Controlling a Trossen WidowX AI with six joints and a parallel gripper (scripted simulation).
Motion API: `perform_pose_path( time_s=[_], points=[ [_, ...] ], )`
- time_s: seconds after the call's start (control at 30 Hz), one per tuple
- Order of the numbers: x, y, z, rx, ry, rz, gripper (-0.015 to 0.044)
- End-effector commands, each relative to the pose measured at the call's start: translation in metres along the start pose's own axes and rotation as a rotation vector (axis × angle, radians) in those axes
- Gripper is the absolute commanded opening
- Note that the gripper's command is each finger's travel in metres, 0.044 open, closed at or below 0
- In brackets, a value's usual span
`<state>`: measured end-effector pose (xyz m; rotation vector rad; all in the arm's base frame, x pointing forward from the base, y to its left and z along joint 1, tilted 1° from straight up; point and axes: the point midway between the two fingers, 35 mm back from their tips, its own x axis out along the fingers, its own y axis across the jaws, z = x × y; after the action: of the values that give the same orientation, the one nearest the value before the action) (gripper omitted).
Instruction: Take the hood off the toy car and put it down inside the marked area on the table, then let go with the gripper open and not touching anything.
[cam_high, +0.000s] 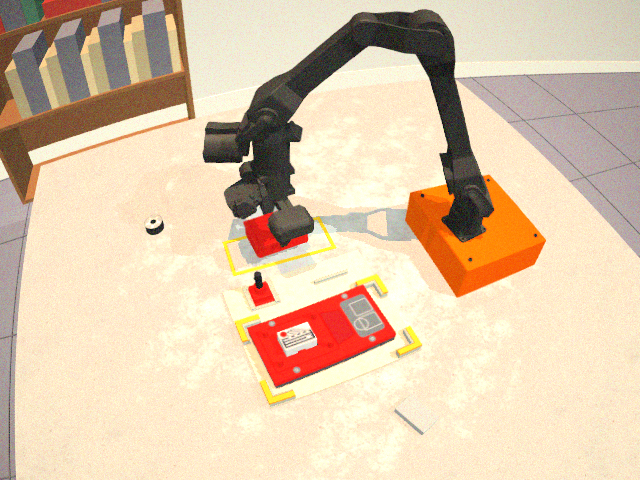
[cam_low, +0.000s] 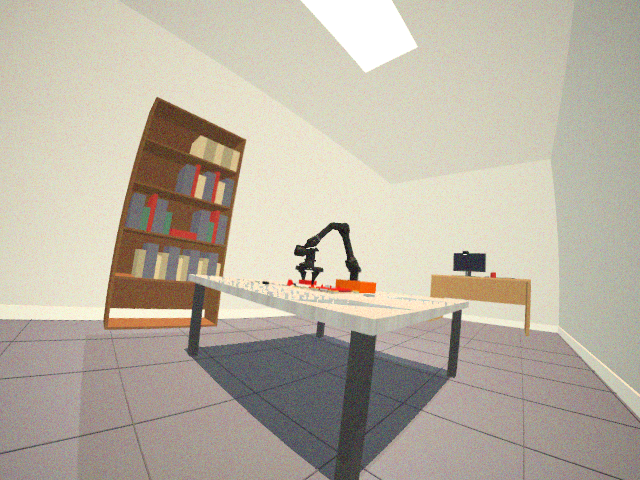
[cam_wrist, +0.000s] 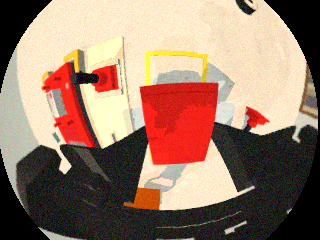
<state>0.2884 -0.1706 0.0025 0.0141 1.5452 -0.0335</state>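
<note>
The red hood (cam_high: 255, 238) (cam_low: 303, 282) (cam_wrist: 180, 125) is held between the two dark fingers of my gripper (cam_high: 269, 229) (cam_wrist: 178, 126). The gripper points down and is shut on the hood, low above the marked area, a yellow outline (cam_high: 229, 257) (cam_wrist: 175, 52) on the table. In the top view the hood overlaps the outline's back edge; its exact height is hard to tell. The far finger's tip is hidden behind the hood. The flat red toy car (cam_high: 330, 326) (cam_wrist: 76, 117) lies in front of the outline, with its white engine block (cam_high: 297, 338) exposed.
A black lever on a red base (cam_high: 261, 293) (cam_wrist: 107, 79) stands between outline and car. Yellow corner brackets (cam_high: 410, 343) surround the car. A black-and-white wheel (cam_high: 154, 225) lies left, a grey plate (cam_high: 415, 414) front right. A red part (cam_wrist: 256, 119) shows in the wrist view. The orange base (cam_high: 496, 222) is right.
</note>
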Motion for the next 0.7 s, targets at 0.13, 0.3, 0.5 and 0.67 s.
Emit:
perform_pose_path(
  time_s=[0.13,0.3,0.5,0.67],
  points=[
    [0.0040,0.0004,-0.0016,-0.005,0.006,0.001,0.0000],
    [0.0062,0.0004,-0.0016,-0.005,0.006,0.001,0.0000],
    [0.0091,0.0003,-0.0016,-0.005,0.006,0.001,0.0000],
    [0.0116,0.0003,-0.0016,-0.005,0.007,0.001,0.0000]
  ],
)
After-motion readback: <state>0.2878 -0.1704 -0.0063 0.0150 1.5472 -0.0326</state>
